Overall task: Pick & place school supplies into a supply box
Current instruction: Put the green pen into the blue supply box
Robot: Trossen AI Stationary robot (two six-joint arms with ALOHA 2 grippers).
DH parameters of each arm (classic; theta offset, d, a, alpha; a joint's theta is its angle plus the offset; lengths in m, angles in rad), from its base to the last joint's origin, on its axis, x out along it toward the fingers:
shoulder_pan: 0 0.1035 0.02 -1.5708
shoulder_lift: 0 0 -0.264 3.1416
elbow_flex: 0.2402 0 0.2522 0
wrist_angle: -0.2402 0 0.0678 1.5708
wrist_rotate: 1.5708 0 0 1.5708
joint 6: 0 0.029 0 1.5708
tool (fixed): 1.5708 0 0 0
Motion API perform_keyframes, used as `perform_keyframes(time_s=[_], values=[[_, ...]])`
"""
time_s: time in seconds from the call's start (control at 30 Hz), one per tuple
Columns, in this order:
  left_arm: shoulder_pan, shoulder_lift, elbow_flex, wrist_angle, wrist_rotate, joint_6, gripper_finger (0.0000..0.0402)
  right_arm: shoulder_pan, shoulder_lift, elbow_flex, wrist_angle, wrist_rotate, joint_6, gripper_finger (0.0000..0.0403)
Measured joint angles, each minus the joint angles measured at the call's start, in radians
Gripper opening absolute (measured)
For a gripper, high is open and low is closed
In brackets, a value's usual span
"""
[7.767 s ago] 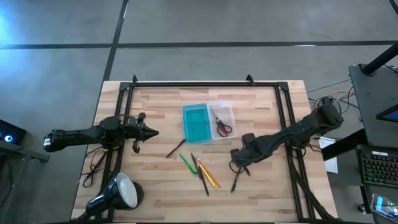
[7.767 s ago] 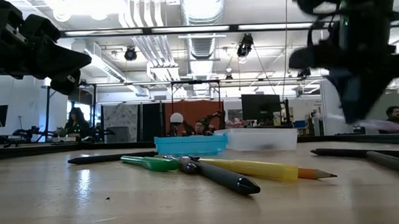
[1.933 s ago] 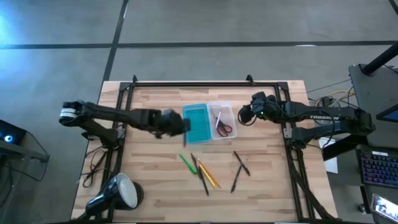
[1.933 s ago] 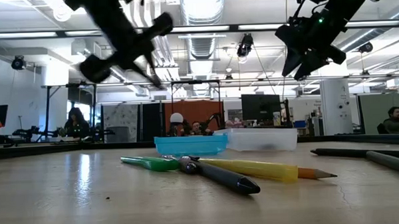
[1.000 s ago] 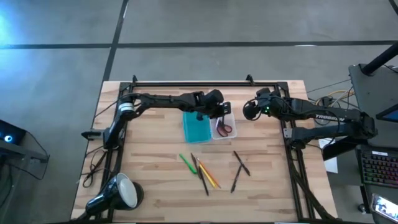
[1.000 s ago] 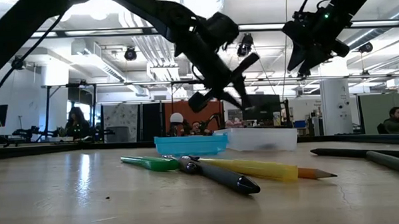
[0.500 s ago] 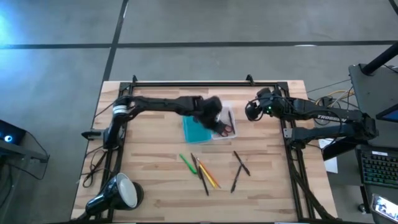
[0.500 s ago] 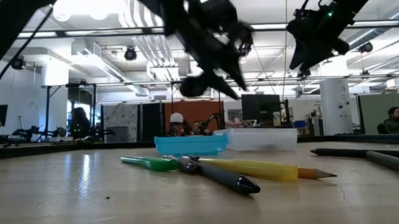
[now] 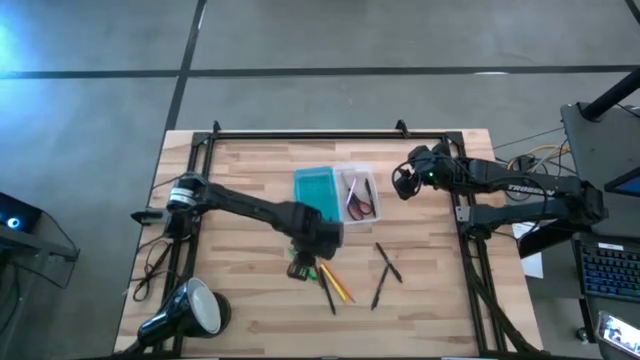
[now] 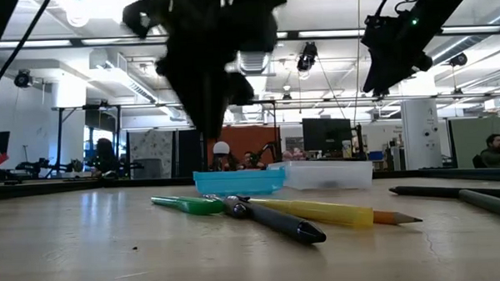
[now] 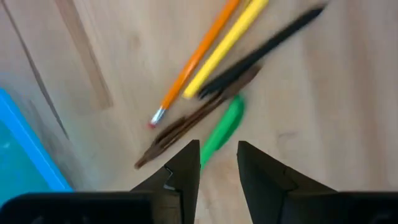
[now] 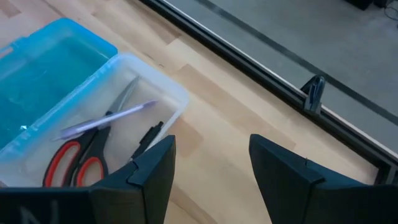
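Observation:
Several pens and pencils lie in a loose bunch on the table: a green pen (image 11: pixel 224 124), an orange pencil (image 11: pixel 193 62), a yellow pencil (image 11: pixel 227 46), a black pen (image 11: pixel 261 50) and a brown one (image 11: pixel 186 127). My left gripper (image 11: pixel 217 165) hangs open above the green pen's end (image 9: pixel 302 266), fingers pointing down, touching nothing. The supply box has its turquoise lid (image 9: pixel 315 196) beside its clear tray (image 12: pixel 168 93). The tray holds red-handled scissors (image 12: pixel 74 162) and pens. My right gripper (image 12: pixel 211 162) waits open above the table, right of the tray (image 9: pixel 402 182).
Two more dark pens (image 9: pixel 385 265) lie crossed to the right of the bunch. A black-and-white round lamp (image 9: pixel 190 310) stands at the near left corner. Black frame rails (image 9: pixel 330 134) run along the table's far, left and right edges.
My left gripper has left the spot above the clear tray and swung toward the table's near edge, ending above the bunch of pens. The dark pen it carried now lies in the tray.

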Motion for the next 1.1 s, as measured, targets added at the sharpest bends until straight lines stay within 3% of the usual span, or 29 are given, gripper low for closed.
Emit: perform_keyframes(time_s=[0.23, 0.97, 1.1], values=[[-0.015, 0.005, -0.123, 0.030, -0.062, 0.031, 0.0092, 0.000, 0.007, -0.018, -0.003, -0.002, 0.000, 0.0194], [-0.017, -0.001, -0.308, 0.234, -0.087, 0.082, 0.0092, 0.000, 0.007, -0.056, -0.007, -0.011, 0.000, 0.0194], [-0.017, -0.001, -0.314, 0.233, -0.095, 0.082, 0.0076, 0.000, 0.007, -0.056, -0.006, -0.011, 0.000, 0.0194]])
